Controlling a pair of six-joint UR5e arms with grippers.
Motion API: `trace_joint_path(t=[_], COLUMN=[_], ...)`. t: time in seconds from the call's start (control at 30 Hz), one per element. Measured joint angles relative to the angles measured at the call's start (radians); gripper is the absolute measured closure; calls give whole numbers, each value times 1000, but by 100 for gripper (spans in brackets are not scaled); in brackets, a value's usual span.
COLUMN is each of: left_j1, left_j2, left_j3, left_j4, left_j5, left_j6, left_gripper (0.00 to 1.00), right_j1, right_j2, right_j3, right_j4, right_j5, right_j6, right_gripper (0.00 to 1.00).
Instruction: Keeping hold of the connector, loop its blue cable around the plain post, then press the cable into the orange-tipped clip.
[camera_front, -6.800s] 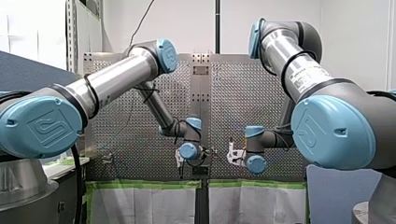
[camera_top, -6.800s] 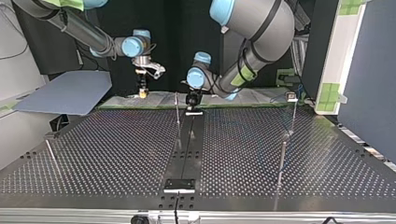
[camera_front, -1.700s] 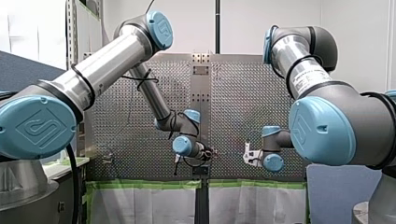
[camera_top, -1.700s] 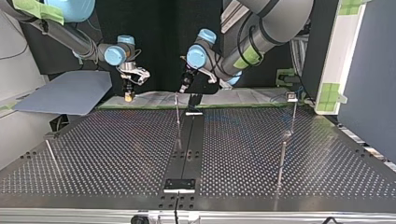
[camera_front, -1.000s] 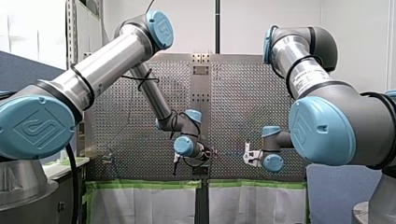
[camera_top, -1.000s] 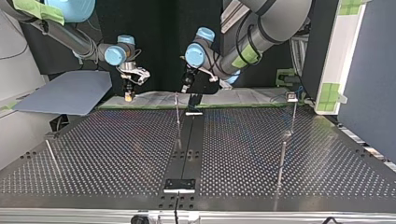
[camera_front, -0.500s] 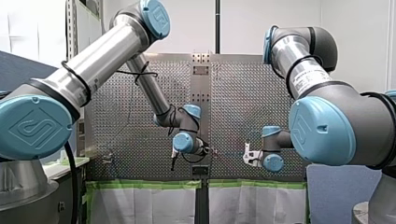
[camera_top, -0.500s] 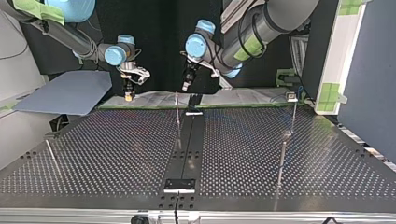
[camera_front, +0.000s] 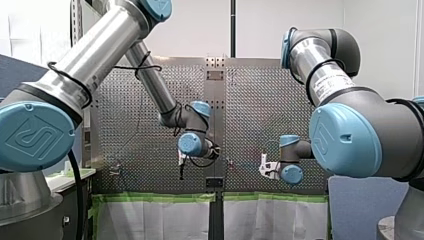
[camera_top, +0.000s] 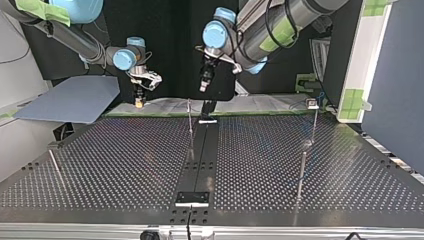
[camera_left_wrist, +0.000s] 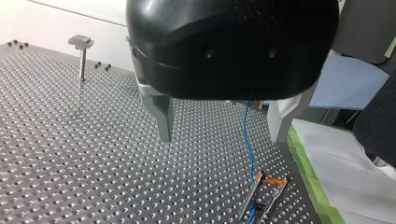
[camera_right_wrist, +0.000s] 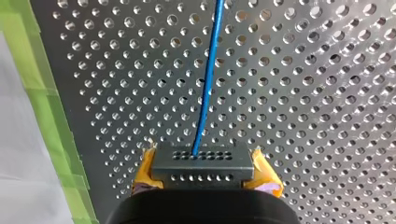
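So, over the perforated table (camera_top: 125, 160) my left gripper (camera_left_wrist: 219, 138) hung with fingers (camera_left_wrist: 163, 116) apart, my right gripper (camera_right_wrist: 204, 173) clamped the connector (camera_right_wrist: 201, 159) between its yellow pads (camera_right_wrist: 145, 170), and the blue cable (camera_right_wrist: 208, 74) led ahead to the orange-tipped clip (camera_left_wrist: 265, 186).

Perforated surface (camera_left_wrist: 70, 154) lies open under my left hand (camera_left_wrist: 220, 139); blue cable (camera_left_wrist: 248, 140) and orange-tipped clip (camera_left_wrist: 266, 184) stand ahead near one finger, T-headed post (camera_left_wrist: 81, 58) well apart.
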Motion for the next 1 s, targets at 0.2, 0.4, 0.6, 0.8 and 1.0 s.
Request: trace_joint_path(t=[0.2,0.4,0.6,0.8,1.0], left_j1=[-2,-2,-2,-3,2], left_j2=[64,120,180,237,299], left_j3=[-63,-120,-180,-237,-299], left_j4=[-6,-1,1,0,6], left_j5=[-5,-6,-6,-6,-5], left_j6=[30,24,14,23,16], left_gripper=[1,1,1,1,1], right_j1=[6,7,8,9,9], right_j2=[0,0,1,1,2], right_j3=[0,0,1,1,1], right_j4=[5,4,6,6,6], right_j5=[2,1,1,2,3], right_j6=[4,9,12,13,6], right_gripper=[87,87,87,87,87])
